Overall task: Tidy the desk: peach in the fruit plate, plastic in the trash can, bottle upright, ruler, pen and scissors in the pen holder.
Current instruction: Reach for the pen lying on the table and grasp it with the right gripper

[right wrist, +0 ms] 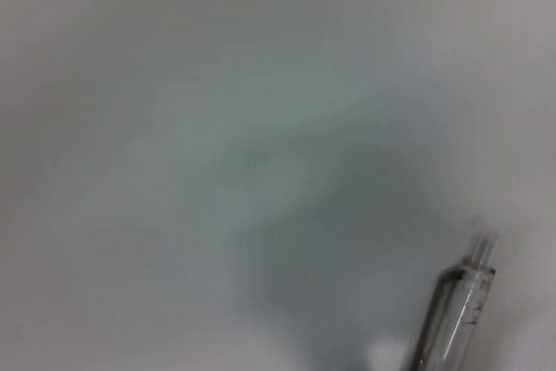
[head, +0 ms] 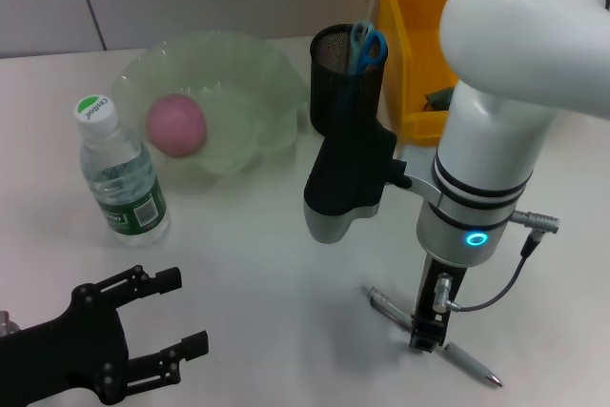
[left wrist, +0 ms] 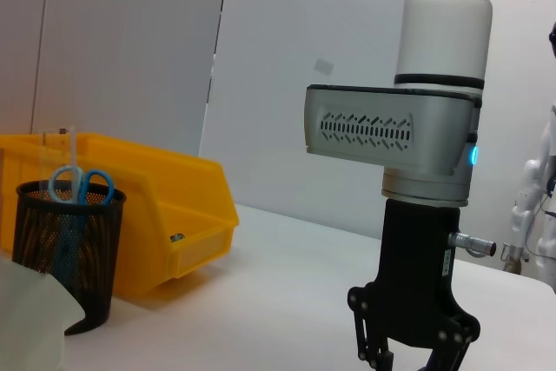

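- Pen (head: 434, 335) lies flat on the tabletop near its front edge, toward the right corner, with the right gripper (head: 428, 335) planted straight down over its middle. The fingers reach the desk at the barrel, but whether they have closed on it I cannot tell.
- In the right wrist view only the clear tip of the pen shows against bare white desk.
- Peach (head: 176, 125) sits inside the fruit plate (head: 276, 73), the pale green wavy dish toward the back edge. That step looks done.
- Bottle (head: 122, 175) stands upright with its green cap on, just in front of the fruit plate on the left side. That step looks done as well.
- Scissors (head: 366, 45) stand in the black mesh pen holder (head: 329, 78), blue handles up, just beside the fruit plate on its right. Done, by my reading.
- A thin clear strip rises behind the scissors in the left wrist view. It may be the ruler, though I cannot confirm it.
- Trash can (head: 410, 35), the yellow bin at the back right corner, holds something dark. I see no loose plastic on the desk, so that step is probably finished.
- Left gripper (head: 172, 326) hovers at the front left corner with its fingers spread and nothing between them.
- Judged from this, the pen is the last item still to go into the pen holder.
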